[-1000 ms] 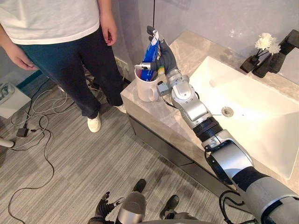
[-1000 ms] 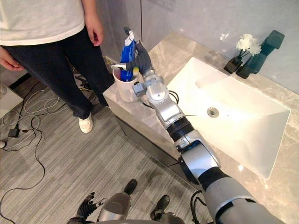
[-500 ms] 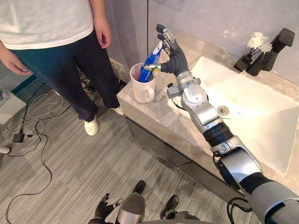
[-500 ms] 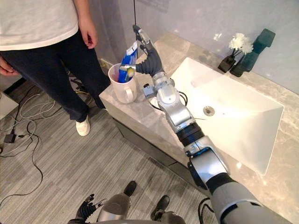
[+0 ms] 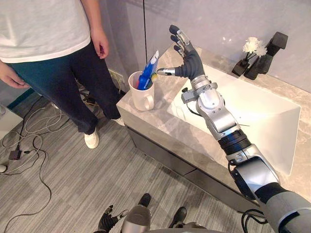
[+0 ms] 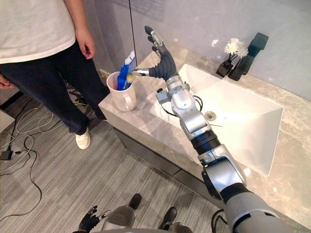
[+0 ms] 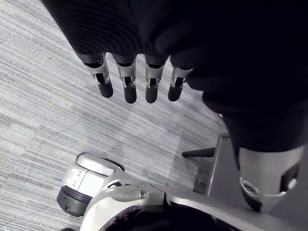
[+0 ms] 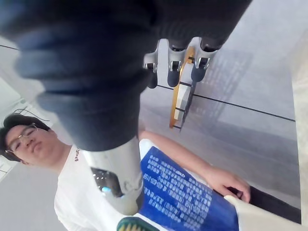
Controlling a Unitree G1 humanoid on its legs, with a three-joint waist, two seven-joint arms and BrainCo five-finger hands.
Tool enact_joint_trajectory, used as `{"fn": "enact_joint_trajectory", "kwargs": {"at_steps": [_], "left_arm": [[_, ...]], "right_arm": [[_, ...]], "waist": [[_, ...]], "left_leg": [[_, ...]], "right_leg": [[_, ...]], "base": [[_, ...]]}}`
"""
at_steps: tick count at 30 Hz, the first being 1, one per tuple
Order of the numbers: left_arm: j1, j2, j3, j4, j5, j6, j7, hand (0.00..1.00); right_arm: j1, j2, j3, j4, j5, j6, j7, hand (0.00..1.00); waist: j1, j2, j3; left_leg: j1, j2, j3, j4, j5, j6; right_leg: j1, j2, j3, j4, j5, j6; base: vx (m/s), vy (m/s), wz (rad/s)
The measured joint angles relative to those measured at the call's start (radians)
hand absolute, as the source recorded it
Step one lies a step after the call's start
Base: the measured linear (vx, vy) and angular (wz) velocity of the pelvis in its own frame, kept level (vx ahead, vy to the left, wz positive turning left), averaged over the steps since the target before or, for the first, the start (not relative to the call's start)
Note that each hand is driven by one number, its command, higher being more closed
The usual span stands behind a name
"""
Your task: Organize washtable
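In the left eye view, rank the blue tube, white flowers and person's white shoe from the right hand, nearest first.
1. Blue tube, in the mug by the right hand.
2. White flowers, back of the counter.
3. White shoe, on the floor.

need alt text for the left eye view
The right hand, fingers spread open, hovers beside a white mug holding a blue tube at a marble counter's corner. A person stands by the mug; a white sink lies to the right.

My right hand (image 5: 188, 64) held high, fingers splayed, holding nothing; left hand (image 5: 106, 224) hangs low, fingers relaxed.
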Motion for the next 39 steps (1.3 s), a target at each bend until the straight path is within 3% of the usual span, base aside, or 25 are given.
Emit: {"fn": "enact_joint_trajectory", "kwargs": {"at_steps": [5, 12, 18, 25, 29, 31, 34, 36, 39], "left_arm": [[0.005, -0.002, 0.010, 0.002, 0.008, 0.000, -0.002, 0.00], [0.016, -0.014, 0.038, 0.022, 0.042, -0.001, -0.002, 0.00], [0.015, -0.022, 0.061, 0.042, 0.077, -0.001, -0.022, 0.00], [0.014, -0.040, 0.089, 0.063, 0.077, 0.000, -0.025, 0.00], [0.011, -0.046, 0.101, 0.084, 0.077, 0.001, -0.028, 0.00], [0.014, -0.061, 0.126, 0.091, 0.077, 0.002, -0.032, 0.00], [0.011, -0.080, 0.151, 0.091, 0.077, 0.008, -0.042, 0.00], [0.002, -0.111, 0.204, 0.079, 0.077, 0.013, -0.045, 0.00], [-0.019, -0.126, 0.224, 0.066, 0.077, 0.017, -0.043, 0.00]], "right_arm": [[0.029, -0.094, -0.027, -0.117, -0.030, -0.031, 0.000, 0.00], [0.178, -0.202, -0.223, -0.371, -0.078, -0.104, -0.003, 0.00], [0.317, -0.262, -0.595, -0.514, -0.087, -0.153, -0.058, 0.00], [0.546, -0.250, -1.003, -0.538, -0.061, -0.190, -0.158, 0.00], [0.728, -0.131, -1.148, -0.532, -0.029, -0.180, -0.206, 0.00], [0.871, -0.026, -1.196, -0.532, -0.034, -0.149, -0.225, 0.00], [0.986, 0.074, -1.227, -0.534, -0.089, -0.097, -0.266, 0.00], [1.063, 0.185, -1.255, -0.534, -0.122, -0.053, -0.319, 0.00], [1.131, 0.326, -1.249, -0.460, -0.098, -0.003, -0.386, 0.00]], "waist": [[-0.007, -0.002, -0.008], [-0.054, -0.006, -0.036], [-0.112, -0.004, -0.058], [-0.161, 0.007, -0.109], [-0.198, 0.013, -0.133], [-0.214, 0.021, -0.158], [-0.219, 0.031, -0.166], [-0.220, 0.043, -0.176], [-0.218, 0.044, -0.177]], "left_leg": [[0.018, 0.001, 0.003, -0.006, 0.000, 0.000], [0.039, 0.001, 0.021, -0.028, 0.007, 0.006], [0.063, 0.002, 0.051, -0.043, 0.008, 0.008], [0.082, 0.010, 0.109, -0.063, 0.003, 0.016], [0.083, 0.011, 0.126, -0.073, 0.000, 0.019], [0.065, 0.014, 0.146, -0.072, -0.008, 0.024], [0.070, 0.017, 0.172, -0.070, -0.017, 0.026], [0.073, 0.017, 0.186, -0.053, -0.029, 0.027], [0.080, 0.020, 0.224, -0.019, -0.054, 0.028]], "right_leg": [[0.015, 0.000, 0.001, -0.003, 0.000, 0.000], [0.017, -0.001, 0.022, -0.003, 0.001, 0.001], [0.020, 0.000, 0.051, -0.005, 0.004, 0.003], [0.020, 0.007, 0.107, -0.043, 0.029, 0.008], [0.010, 0.008, 0.126, -0.047, 0.029, 0.009], [-0.007, 0.011, 0.141, -0.053, 0.028, 0.012], [-0.007, 0.012, 0.149, -0.056, 0.028, 0.011], [-0.006, 0.012, 0.149, -0.056, 0.028, 0.012], [0.002, 0.013, 0.166, -0.040, 0.022, 0.016]], "base": [[0.00, 0.000, 0.00], [0.00, 0.013, -0.08], [0.00, 0.015, -0.14], [0.01, 0.018, -0.25], [0.02, 0.018, -0.17], [0.02, 0.014, -0.21], [0.05, 0.016, -0.13], [0.08, 0.021, -0.13], [0.02, 0.023, -0.21]]}}
